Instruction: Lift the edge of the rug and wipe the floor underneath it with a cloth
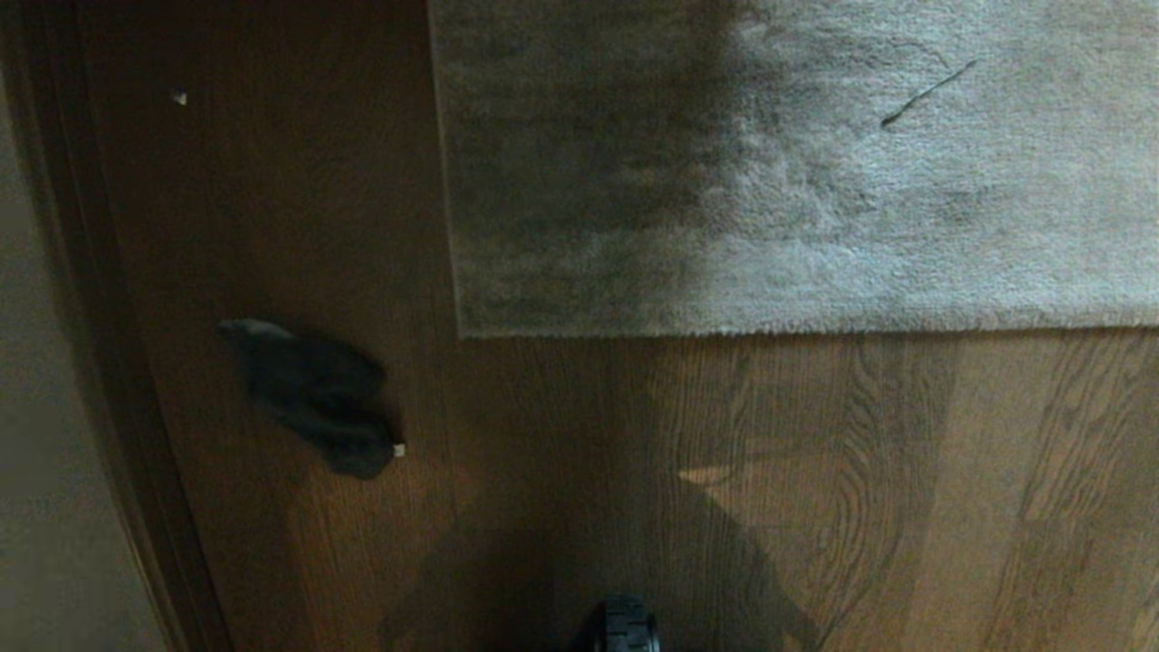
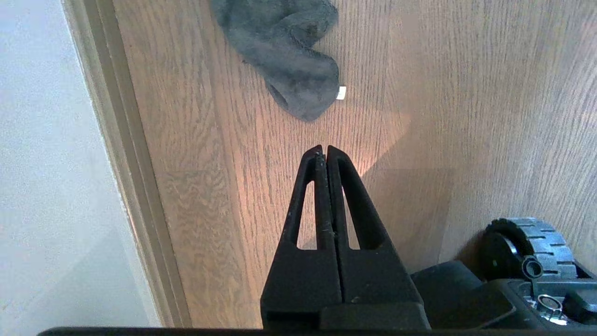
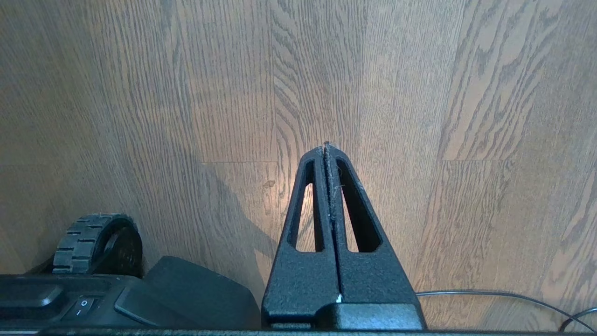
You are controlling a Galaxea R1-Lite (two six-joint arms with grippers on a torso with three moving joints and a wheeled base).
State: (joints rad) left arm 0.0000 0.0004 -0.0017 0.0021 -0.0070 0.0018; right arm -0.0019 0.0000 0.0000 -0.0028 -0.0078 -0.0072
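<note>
The light-grey rug (image 1: 797,163) lies flat across the far part of the brown wood floor (image 1: 815,489), its near edge (image 1: 797,330) and left corner (image 1: 464,333) down on the planks. A crumpled dark grey cloth (image 1: 312,394) with a small white tag lies on the floor left of that corner. In the left wrist view the cloth (image 2: 284,51) is just ahead of my left gripper (image 2: 323,148), which is shut and empty above the floor. My right gripper (image 3: 326,145) hangs shut and empty over bare planks. Neither arm shows in the head view.
A baseboard and pale wall (image 1: 54,407) run along the left side (image 2: 135,186). My base's wheel (image 1: 625,625) shows at the near edge, also as a wheel (image 2: 527,242) and a wheel (image 3: 95,242) beside each gripper. A thin cable (image 3: 503,296) lies on the floor by the right gripper.
</note>
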